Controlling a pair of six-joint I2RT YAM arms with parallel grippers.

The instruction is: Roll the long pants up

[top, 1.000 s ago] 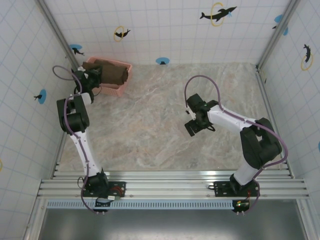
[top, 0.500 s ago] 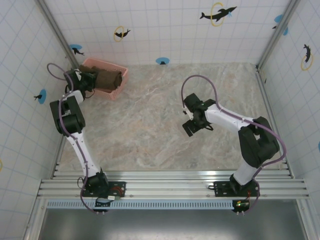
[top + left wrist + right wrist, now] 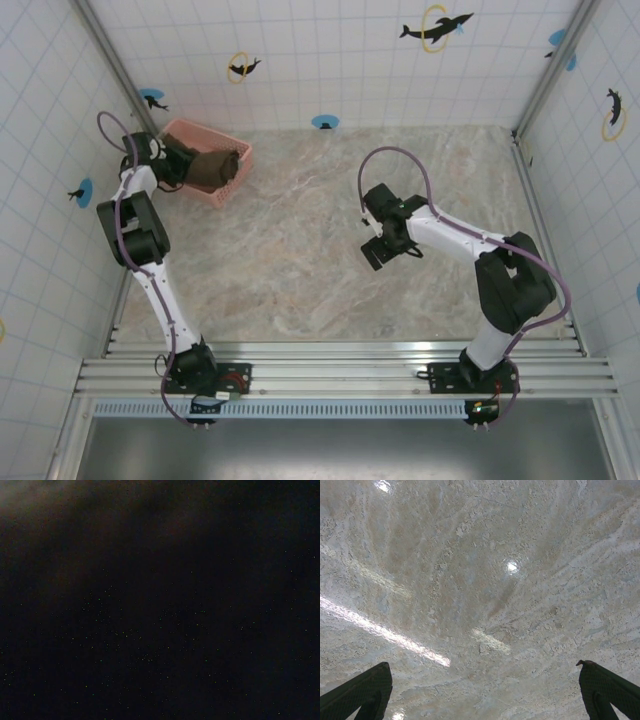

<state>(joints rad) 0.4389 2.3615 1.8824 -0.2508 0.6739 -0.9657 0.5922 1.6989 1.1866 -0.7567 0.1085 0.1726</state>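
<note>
The dark brown cloth long pants (image 3: 212,166) are lying rolled up in the pink slatted plastic basket (image 3: 238,175), so the rolling is looking done, with the left gripper (image 3: 178,160) against them (gripping or not, I cannot tell) and the right gripper (image 3: 378,253) hanging wide open, far from the basket.

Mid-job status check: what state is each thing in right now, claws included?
long pants: rolled into a bundle, lying in the basket.
pink basket: on the table near the far-left corner, pants inside.
left claw: at the pants' end; grip unclear.
right claw: open, empty, above bare table.
</note>
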